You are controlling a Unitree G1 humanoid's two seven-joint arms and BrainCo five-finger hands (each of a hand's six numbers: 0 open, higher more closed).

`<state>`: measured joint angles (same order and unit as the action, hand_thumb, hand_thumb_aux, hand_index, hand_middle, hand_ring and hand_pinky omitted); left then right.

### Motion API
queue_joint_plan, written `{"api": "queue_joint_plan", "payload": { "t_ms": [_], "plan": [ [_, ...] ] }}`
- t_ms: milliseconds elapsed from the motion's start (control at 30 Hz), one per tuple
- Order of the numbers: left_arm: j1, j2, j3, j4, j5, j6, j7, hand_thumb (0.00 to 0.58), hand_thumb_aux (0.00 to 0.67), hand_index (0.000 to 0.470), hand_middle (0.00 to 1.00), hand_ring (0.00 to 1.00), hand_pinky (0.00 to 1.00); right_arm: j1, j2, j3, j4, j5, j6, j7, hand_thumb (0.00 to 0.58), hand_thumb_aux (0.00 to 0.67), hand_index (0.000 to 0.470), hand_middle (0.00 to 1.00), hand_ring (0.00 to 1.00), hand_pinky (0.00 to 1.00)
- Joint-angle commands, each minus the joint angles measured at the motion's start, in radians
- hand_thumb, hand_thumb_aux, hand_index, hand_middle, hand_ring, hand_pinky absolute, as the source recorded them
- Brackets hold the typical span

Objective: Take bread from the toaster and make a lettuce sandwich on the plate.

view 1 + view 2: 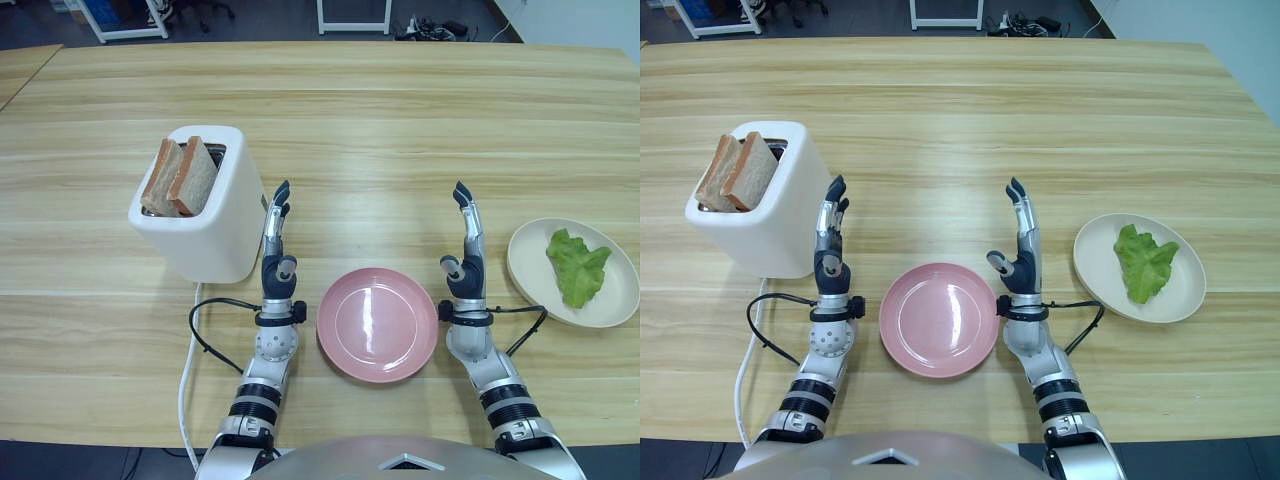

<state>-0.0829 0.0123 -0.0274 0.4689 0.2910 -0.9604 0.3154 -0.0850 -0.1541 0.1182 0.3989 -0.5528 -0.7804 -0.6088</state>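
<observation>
A white toaster (205, 215) stands at the left of the table with two slices of bread (182, 177) sticking up from its slots. In the middle near me lies a pink plate (377, 324) with nothing on it. A lettuce leaf (577, 266) rests on a cream plate (532, 272) at the right. My left hand (277, 245) is held flat and open between the toaster and the pink plate. My right hand (465, 250) is open too, fingers pointing away, between the pink plate and the cream plate. Neither hand holds anything.
The toaster's white cord (187, 380) runs down toward the table's front edge at the left. Black cables (207, 345) loop beside each wrist. The wooden table (400, 120) stretches far back; furniture legs stand on the floor beyond it.
</observation>
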Motion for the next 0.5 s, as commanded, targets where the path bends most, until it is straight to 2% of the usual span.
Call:
{"api": "queue_joint_plan", "payload": {
  "t_ms": [33,167,233,300,367,433,500],
  "plan": [
    [0.012,0.005,-0.002,0.003,0.002,0.002,-0.009,0.000,0.000,0.000,0.00,0.00,0.00,-0.002,-0.004,0.005,0.006,-0.021,0.018,0.001,0.000,0.000,0.000,0.00,0.00,0.00],
    [0.012,0.010,0.000,0.006,0.014,-0.001,-0.005,0.000,0.000,0.000,0.00,0.00,0.00,-0.004,-0.005,0.007,0.010,-0.045,0.020,-0.021,0.000,0.000,0.000,0.00,0.00,0.00],
    [0.014,0.048,0.046,-0.049,0.096,-0.003,0.046,0.000,0.000,0.000,0.00,0.00,0.00,-0.009,-0.012,0.007,0.007,-0.069,0.024,-0.039,0.000,0.000,0.000,0.00,0.00,0.00],
    [0.020,0.155,0.187,-0.202,0.328,0.110,0.208,0.000,0.000,0.000,0.00,0.00,0.00,-0.014,-0.027,0.002,0.005,-0.081,0.024,-0.048,0.000,0.000,0.000,0.00,0.00,0.00],
    [0.025,0.292,0.320,-0.292,0.494,0.278,0.313,0.000,0.000,0.000,0.00,0.00,0.00,-0.015,-0.041,-0.006,0.013,-0.080,0.027,-0.052,0.000,0.000,0.000,0.00,0.00,0.00],
    [0.023,0.433,0.382,-0.269,0.585,0.431,0.322,0.000,0.000,0.000,0.00,0.00,0.00,-0.019,-0.051,-0.008,0.030,-0.082,0.031,-0.057,0.000,0.000,0.000,0.00,0.00,0.00],
    [0.024,0.515,0.389,-0.235,0.603,0.526,0.269,0.000,0.000,0.000,0.00,0.00,0.00,-0.026,-0.060,-0.005,0.046,-0.092,0.034,-0.067,0.000,0.000,0.000,0.00,0.00,0.00]
  ]
}}
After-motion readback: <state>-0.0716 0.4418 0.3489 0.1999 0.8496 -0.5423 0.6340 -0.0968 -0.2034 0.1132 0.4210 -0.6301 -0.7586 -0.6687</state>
